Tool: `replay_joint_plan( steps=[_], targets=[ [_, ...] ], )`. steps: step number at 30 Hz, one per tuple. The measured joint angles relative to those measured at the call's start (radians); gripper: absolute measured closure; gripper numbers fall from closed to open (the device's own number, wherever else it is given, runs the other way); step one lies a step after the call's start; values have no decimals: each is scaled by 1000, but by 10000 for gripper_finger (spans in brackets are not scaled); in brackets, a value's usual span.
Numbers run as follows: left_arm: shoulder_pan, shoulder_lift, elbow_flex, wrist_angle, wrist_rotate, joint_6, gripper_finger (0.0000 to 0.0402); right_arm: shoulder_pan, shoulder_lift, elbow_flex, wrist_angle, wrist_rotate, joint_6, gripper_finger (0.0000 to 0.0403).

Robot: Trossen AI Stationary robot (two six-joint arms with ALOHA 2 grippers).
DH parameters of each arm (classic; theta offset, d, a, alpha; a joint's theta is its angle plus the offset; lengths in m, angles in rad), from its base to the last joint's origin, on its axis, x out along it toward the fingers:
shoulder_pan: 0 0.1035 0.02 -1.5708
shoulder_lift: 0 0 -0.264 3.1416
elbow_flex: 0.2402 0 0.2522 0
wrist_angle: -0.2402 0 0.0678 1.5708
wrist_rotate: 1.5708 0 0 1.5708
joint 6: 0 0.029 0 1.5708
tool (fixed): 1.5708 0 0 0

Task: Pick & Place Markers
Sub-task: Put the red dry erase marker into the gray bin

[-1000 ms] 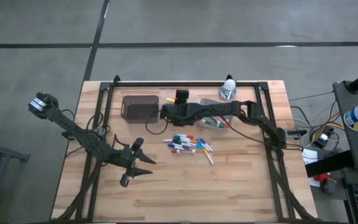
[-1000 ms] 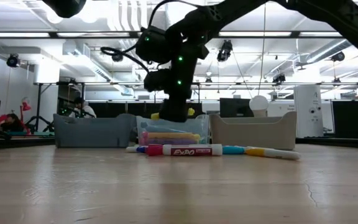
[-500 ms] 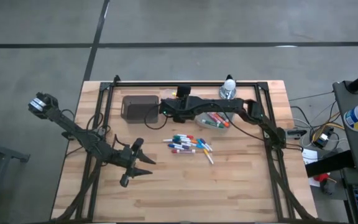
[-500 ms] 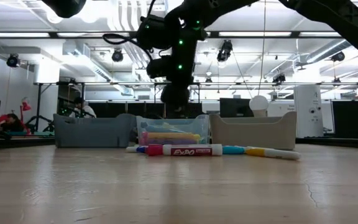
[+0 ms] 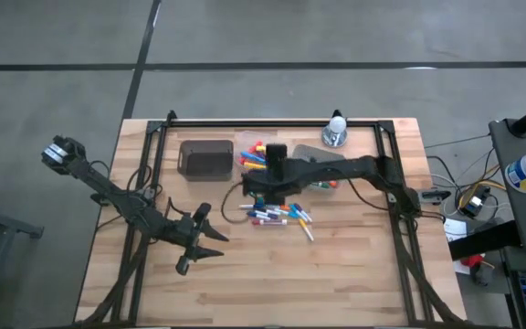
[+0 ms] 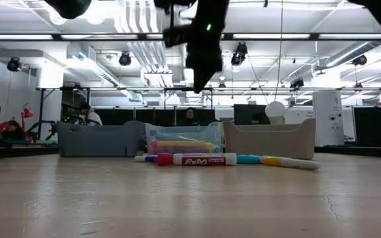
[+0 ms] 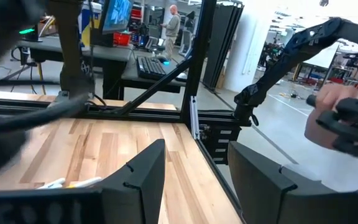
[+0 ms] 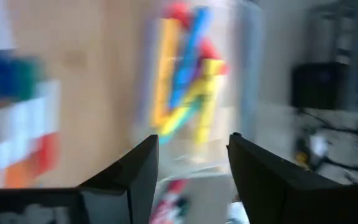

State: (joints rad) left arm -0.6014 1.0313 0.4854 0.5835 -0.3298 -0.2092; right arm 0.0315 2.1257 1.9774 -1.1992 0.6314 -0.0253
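High view: loose white-bodied markers [image 5: 277,215] with coloured caps lie scattered at frame centre on the wooden worktop [image 5: 336,274], most with long axes running left-right; one white marker at the lower right of the cluster lies diagonal. More bright markers sit in a clear plastic bin [image 5: 254,155] above centre, beside a dark grey rectangular bin [image 5: 205,158] to its left. Right gripper [image 5: 265,185] hangs high above the back of the scattered cluster, arm reaching in from the right. Left gripper [image 5: 210,245] waits at lower left of centre, well apart from the markers.

Low view: a row of markers lies flat, long axes across the frame; a red-capped white one [image 6: 204,160] faces the camera side-on. Yellow and pink markers lie horizontal inside the clear bin [image 6: 180,140]. Right gripper [image 6: 200,82] hangs high above them at top centre, touching nothing.

Left wrist view: left gripper's dark fingers [image 7: 143,174] part open, nothing between them.

Right wrist view: right gripper's fingers [image 8: 138,171] apart, empty; blurred yellow, blue and red markers [image 8: 185,93] lie beyond, roughly parallel.
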Motion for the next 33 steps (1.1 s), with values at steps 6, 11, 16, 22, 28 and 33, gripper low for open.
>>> replay_joint_plan(
  steps=[6,11,16,22,28,33],
  targets=[
    [0,0,0,0,0,0,232,108,-49,-1,-74,-215,75,232],
    [0,0,0,0,0,0,232,193,-60,-3,-44,-323,90,241],
    [0,0,0,0,0,0,232,249,-51,-18,-26,-326,78,251],
    [0,0,0,0,0,0,232,261,-51,-123,71,-326,74,261],
    [0,0,0,0,0,0,232,258,-51,-253,216,-326,34,264],
    [0,0,0,0,0,0,232,256,-51,-348,345,-325,11,268]
  ],
)
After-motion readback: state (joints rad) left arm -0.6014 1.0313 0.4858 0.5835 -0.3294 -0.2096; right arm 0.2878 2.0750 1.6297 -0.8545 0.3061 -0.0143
